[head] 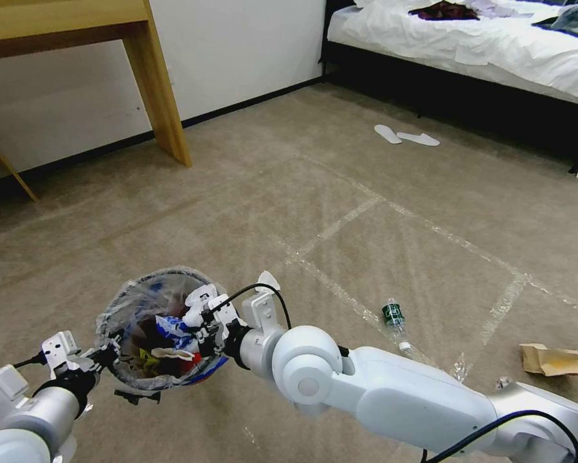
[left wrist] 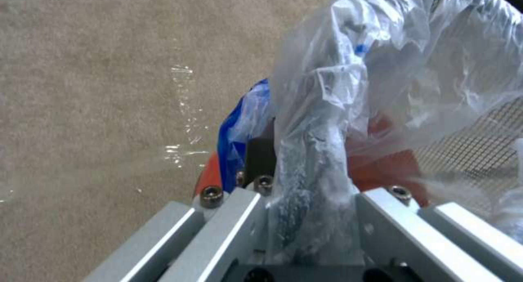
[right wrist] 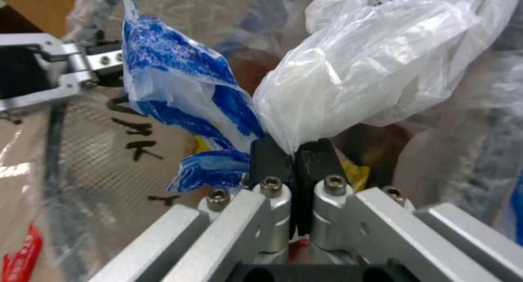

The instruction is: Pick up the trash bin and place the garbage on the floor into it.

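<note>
Carpeted floor (head: 250, 193); trash bin (head: 129, 379) gripped at rim by left gripper (head: 105, 355), right gripper (head: 206, 328) over bin, clenched on plastic scrap (right wrist: 349, 73). Drop step; next needs release; bottle (head: 395, 316), paper bag (head: 555, 360) well right of bin.

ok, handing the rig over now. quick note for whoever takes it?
Left gripper: shut on the bin rim, bin held off the carpet.
Right gripper: over the bin mouth, shut on a clear plastic piece.
Done: bin picked up, several pieces already inside.
Left: release the plastic into the bin; then the bottle and the brown paper bag, both on the carpet to the robot's right.
</note>
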Controlling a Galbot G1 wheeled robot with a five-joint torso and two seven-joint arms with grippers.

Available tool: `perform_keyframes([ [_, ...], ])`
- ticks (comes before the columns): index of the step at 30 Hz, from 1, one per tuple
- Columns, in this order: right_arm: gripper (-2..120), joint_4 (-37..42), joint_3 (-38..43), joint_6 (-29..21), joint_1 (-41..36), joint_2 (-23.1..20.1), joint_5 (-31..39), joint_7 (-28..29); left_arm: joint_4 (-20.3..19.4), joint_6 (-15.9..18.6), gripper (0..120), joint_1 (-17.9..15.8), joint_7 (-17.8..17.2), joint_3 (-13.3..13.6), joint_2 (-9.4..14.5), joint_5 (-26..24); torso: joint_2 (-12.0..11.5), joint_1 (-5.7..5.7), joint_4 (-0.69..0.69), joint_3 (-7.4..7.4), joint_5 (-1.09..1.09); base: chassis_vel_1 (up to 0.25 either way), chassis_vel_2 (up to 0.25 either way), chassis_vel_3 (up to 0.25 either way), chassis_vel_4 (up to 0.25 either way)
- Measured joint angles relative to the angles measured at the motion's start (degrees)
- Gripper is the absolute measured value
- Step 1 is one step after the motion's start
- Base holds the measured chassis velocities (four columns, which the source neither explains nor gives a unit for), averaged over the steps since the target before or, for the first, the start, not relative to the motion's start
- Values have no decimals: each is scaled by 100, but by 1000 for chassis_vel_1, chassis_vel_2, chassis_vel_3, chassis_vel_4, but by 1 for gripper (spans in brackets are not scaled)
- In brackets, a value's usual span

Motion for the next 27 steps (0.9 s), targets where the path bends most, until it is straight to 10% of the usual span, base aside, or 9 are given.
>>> perform_keyframes([
  [5, 2, 4, -1, -18, -1, -12, -36, -38, 2, -1, 1, 4, 4, -7, 11, 0, 0, 0, 0, 0, 0, 0, 0, 0, 0],
  [27, 84, 14, -70, -68, 20, 124, -69, -89, 54, -7, 1, -5, 73, -14, 7, -36, 0, 0, 0, 0, 0, 0, 0, 0, 0],
])
